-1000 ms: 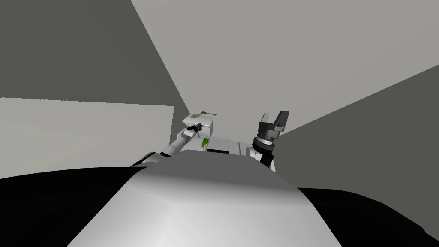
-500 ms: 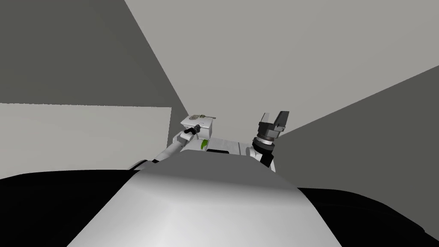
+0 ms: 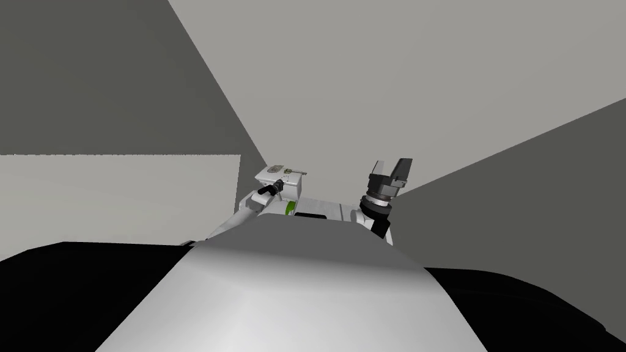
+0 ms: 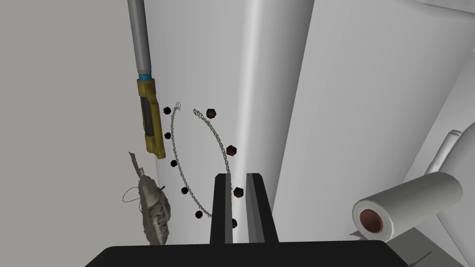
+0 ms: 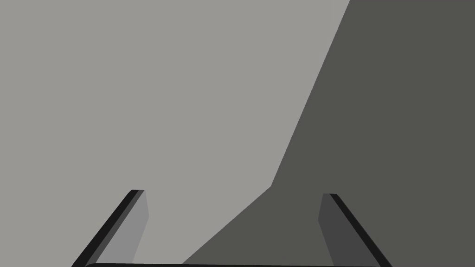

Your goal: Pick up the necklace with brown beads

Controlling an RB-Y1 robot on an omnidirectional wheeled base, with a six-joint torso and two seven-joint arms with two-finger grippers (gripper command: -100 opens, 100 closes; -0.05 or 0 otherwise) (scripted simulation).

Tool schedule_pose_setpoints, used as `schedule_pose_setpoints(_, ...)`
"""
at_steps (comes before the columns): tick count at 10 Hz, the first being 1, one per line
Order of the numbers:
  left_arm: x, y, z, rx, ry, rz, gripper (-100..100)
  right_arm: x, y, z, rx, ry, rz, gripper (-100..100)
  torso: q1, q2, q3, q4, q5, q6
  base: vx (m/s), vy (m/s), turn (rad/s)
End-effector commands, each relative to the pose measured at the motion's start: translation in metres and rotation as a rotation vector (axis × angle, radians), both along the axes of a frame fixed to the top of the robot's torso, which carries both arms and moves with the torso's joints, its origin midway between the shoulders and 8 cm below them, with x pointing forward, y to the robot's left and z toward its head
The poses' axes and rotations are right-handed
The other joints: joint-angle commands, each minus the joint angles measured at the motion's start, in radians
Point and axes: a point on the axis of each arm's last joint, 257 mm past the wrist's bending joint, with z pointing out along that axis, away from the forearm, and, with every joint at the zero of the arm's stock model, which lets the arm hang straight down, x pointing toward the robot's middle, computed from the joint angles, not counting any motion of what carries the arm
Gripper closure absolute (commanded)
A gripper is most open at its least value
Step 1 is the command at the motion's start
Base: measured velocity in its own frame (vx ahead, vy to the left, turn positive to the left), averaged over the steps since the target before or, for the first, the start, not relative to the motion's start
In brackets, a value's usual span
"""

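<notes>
While a yellow-handled tool (image 4: 149,116) lies alongside it, the necklace (image 4: 231,149) lies in an open, rounded loop just ahead of the left hand (image 4: 238,175) on the white top (image 4: 208,55) — its nearer bead strand sits between fingers standing almost together, so I judge it pinched. Right of centre in the head frame, the right hand (image 3: 390,162) hangs with fingers apart — the nearer arm.
</notes>
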Motion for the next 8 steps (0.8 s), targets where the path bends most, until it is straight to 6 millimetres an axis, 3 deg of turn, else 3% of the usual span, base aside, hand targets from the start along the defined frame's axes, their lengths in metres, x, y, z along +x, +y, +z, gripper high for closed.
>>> schedule_pose_setpoints(1,-0.014,0.002,0.001,0.003,0.008,0.006,100,0.0,0.0,0.0,0.0,0.0,0.0,0,0.0,0.0,0.0,0.0,0.0,0.0,0.074,0.001,-0.02)
schedule_pose_setpoints(2,-0.015,-0.005,0.009,-0.004,-0.009,-0.008,100,0.0,0.0,0.0,0.0,0.0,0.0,0,0.0,0.0,0.0,0.0,0.0,0.0,0.043,0.0,0.008)
schedule_pose_setpoints(3,-0.025,0.011,0.01,0.022,0.002,0.018,100,0.0,0.0,0.0,0.0,0.0,0.0,0,-0.001,0.001,0.0,0.0,0.0,0.001,0.071,-0.01,-0.05)
schedule_pose_setpoints(5,-0.038,0.003,0.011,0.011,0.005,0.007,100,0.0,0.0,0.0,0.0,0.0,0.0,0,0.0,-0.001,-0.001,0.0,0.0,0.0,0.061,0.004,-0.006)
schedule_pose_setpoints(6,-0.036,-0.003,0.019,0.006,-0.011,-0.003,100,0.0,0.0,0.0,0.0,0.0,0.0,0,0.0,0.001,0.0,0.0,0.0,0.0,0.0,0.0,0.0)
schedule_pose_setpoints(7,-0.035,0.001,0.014,0.009,-0.002,0.003,100,0.0,0.0,0.0,0.0,0.0,0.0,0,-0.001,0.003,0.001,0.001,0.0,0.001,0.0,0.0,0.0)
schedule_pose_setpoints(8,-0.035,0.0,0.015,0.008,-0.005,0.001,0,0.0,0.0,0.0,0.0,0.0,0.0,0,-0.001,0.003,0.002,0.001,0.0,0.0,0.0,0.0,0.0)
